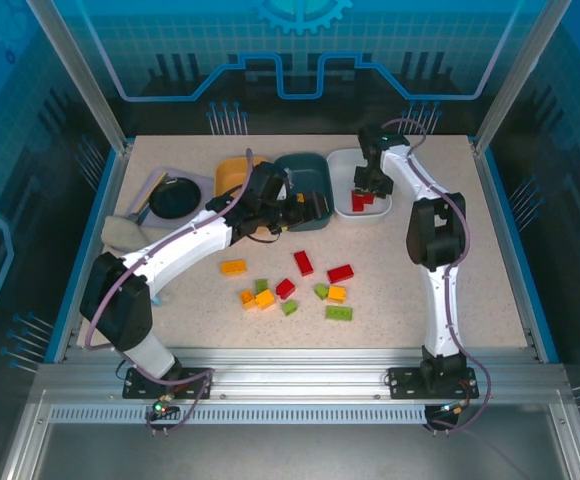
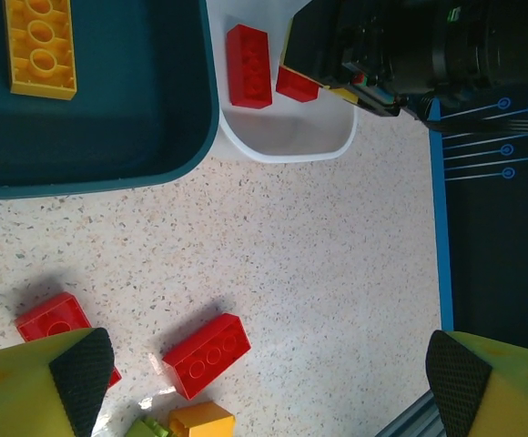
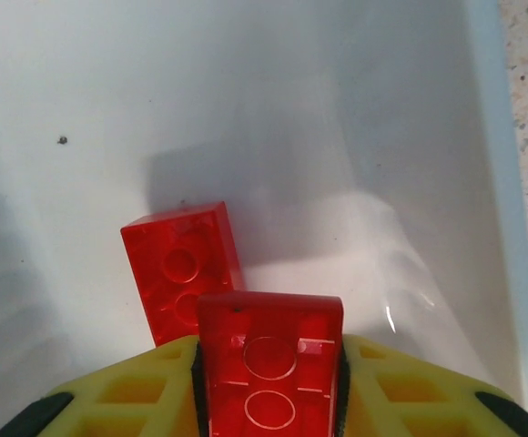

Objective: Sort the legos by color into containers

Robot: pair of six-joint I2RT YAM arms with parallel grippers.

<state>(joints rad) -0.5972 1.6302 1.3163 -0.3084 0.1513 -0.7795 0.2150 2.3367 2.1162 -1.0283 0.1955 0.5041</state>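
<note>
Clenching jaws, right gripper (image 3: 270, 401): a red brick (image 3: 270, 360) is being grasped between the yellow fingers (image 3: 127, 401), its hollow underside turned toward the wrist camera.
White tub (image 3: 382, 137): the grasped brick is being held inside it, low over the floor. It is touching or just overlapping a second red brick (image 3: 184, 269) that is lying underside-up.
Left gripper (image 2: 269, 378): the jaws are being held wide apart, with nothing between the black pads (image 2: 82, 373). It is being held over the speckled table (image 2: 337, 255), near the teal tub (image 2: 109, 137).
Teal tub: a long yellow brick (image 2: 41, 45) is being shown lying flat inside.
Orange tub (image 1: 232, 172): it is being partly hidden by the left arm, so its contents cannot be told.
Loose legos (image 1: 303, 263): red, green and orange pieces are being seen scattered on the table, between the tubs and the arm bases.
Lavender tray (image 1: 148, 183): a dark round object (image 1: 175, 198) is being borne on it, at the far left.
</note>
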